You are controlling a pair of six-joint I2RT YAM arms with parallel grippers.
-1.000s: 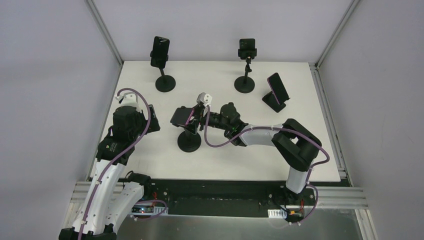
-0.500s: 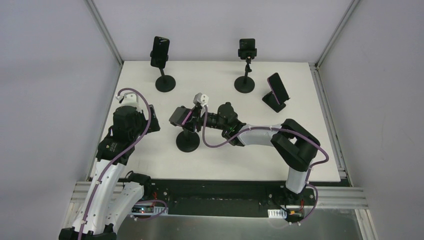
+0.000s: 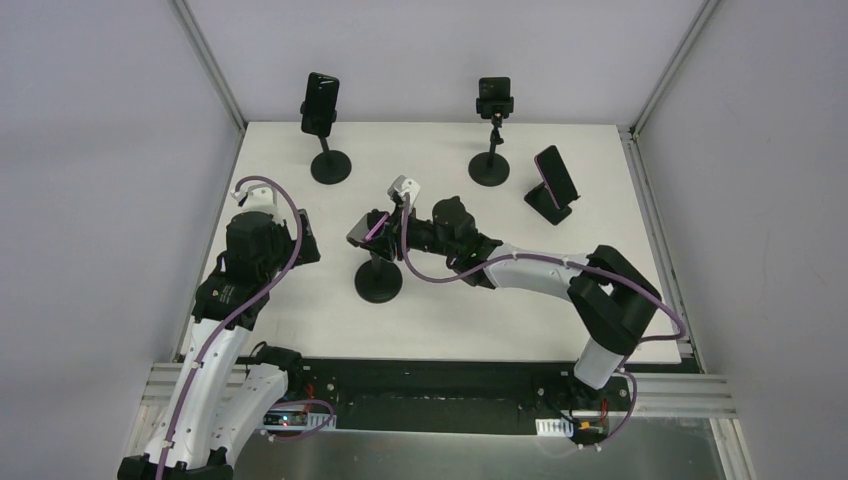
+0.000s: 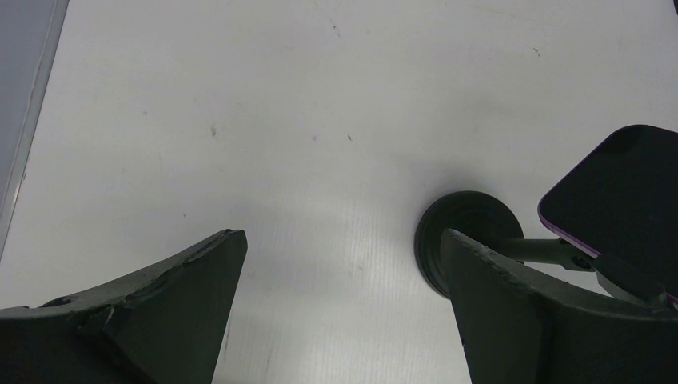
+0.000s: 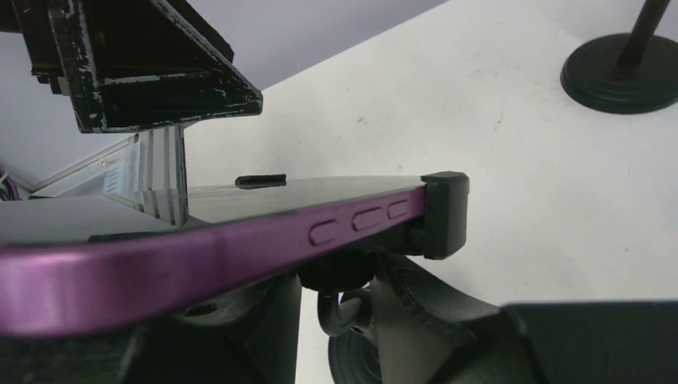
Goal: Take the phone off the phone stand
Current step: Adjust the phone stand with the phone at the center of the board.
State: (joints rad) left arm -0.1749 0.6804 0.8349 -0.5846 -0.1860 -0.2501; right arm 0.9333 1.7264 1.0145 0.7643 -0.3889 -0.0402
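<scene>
A purple-edged phone (image 3: 362,230) lies nearly flat in the black clamp (image 5: 444,212) of the middle phone stand (image 3: 379,282). My right gripper (image 3: 386,233) reaches in from the right, under the phone. In the right wrist view the phone (image 5: 240,240) crosses the frame. Below it my right gripper (image 5: 340,282) is shut on the stand's black knob (image 5: 336,270) and joint. My left gripper (image 4: 342,234) hangs open over bare table, left of the stand's round base (image 4: 472,210) and the phone (image 4: 624,192). It holds nothing.
At the back stand two tall stands with phones, one on the left (image 3: 322,105) and one on the right (image 3: 494,98). A third phone leans on a low stand (image 3: 553,178) at the right. A round stand base (image 5: 620,76) lies beyond the right gripper.
My right gripper has closed under the phone. The phone and the stand's head shifted slightly toward the back, and the right arm's elbow swung out to the right. The left arm stayed still.
</scene>
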